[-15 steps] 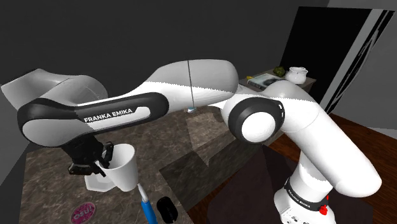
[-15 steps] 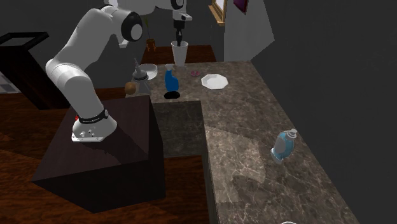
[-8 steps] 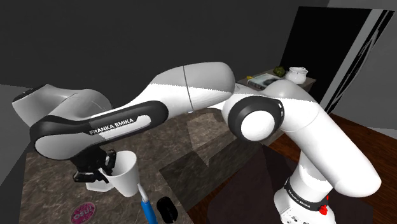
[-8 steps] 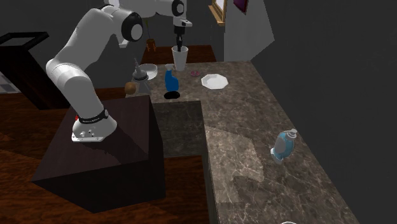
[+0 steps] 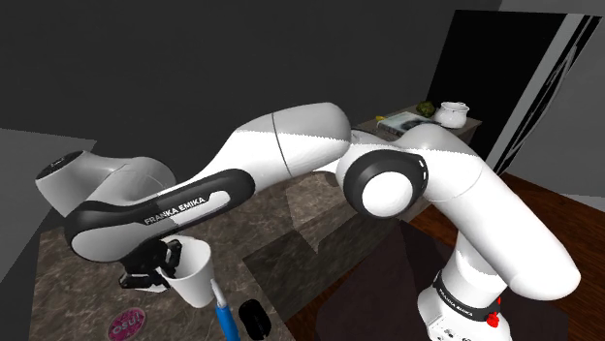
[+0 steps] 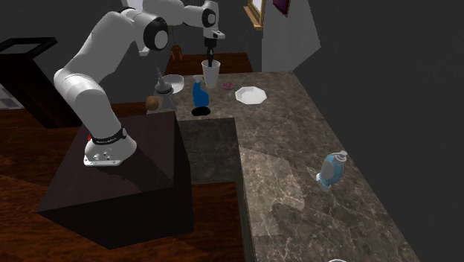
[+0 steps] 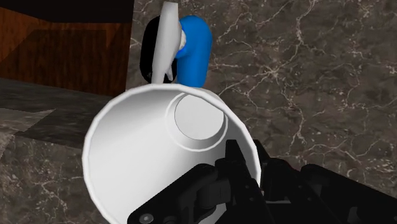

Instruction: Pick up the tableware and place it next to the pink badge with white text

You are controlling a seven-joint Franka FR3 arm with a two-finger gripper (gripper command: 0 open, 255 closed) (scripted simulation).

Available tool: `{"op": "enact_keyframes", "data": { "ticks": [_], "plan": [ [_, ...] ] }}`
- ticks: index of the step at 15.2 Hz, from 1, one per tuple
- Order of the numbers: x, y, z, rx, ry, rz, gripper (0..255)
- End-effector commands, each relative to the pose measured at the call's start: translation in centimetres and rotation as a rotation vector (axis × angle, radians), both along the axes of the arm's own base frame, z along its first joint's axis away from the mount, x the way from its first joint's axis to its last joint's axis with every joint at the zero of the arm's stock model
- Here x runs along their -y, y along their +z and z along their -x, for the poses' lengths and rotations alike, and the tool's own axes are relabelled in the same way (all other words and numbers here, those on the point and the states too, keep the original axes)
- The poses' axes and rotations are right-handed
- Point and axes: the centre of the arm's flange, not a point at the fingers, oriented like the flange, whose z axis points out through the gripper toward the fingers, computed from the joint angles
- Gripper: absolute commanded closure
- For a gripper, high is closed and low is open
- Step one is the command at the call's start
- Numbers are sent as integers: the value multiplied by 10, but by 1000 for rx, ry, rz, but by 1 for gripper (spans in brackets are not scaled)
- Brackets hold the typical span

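Now lower over the stone counter (image 5: 60, 287) than a second ago, gripper (image 5: 167, 260) pinching the white cup (image 5: 194, 277) by its rim. Hangs near the pink badge (image 5: 126, 327), just beside the blue bottle (image 5: 225, 321); probably close to set-down.

**Shoulder camera:** fixed close beside and slightly behind the stand (image 5: 388, 291). It is raised and faces down across the arm (image 5: 291, 145) to the marble countertop (image 5: 68, 281). The stand sits at lower right, and the arm spans the frame leftward.

**Second exterior camera:** set far off and high, near the opposite end of the countertop. It faces along the counter's length toward the arm, with the stand at mid-left.

**Wrist camera:** on the hand, very near its subject. It looks along the gripper (image 7: 251, 162) down into the white cup (image 7: 146, 153).

**Shared coverage:** all three views include the white cup, the blue spray bottle (image 7: 193, 54) beside it, and the surrounding countertop.
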Motion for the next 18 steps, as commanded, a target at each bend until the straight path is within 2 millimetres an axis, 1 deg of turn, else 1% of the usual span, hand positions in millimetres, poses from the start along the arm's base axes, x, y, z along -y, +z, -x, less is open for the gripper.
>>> {"op": "enact_keyframes", "data": {
  "ticks": [1, 18],
  "plan": [
    [1, -12, 1, 1, 0, -1, 255],
    [1, -101, 1, 1, 0, -1, 255]
  ]
}}
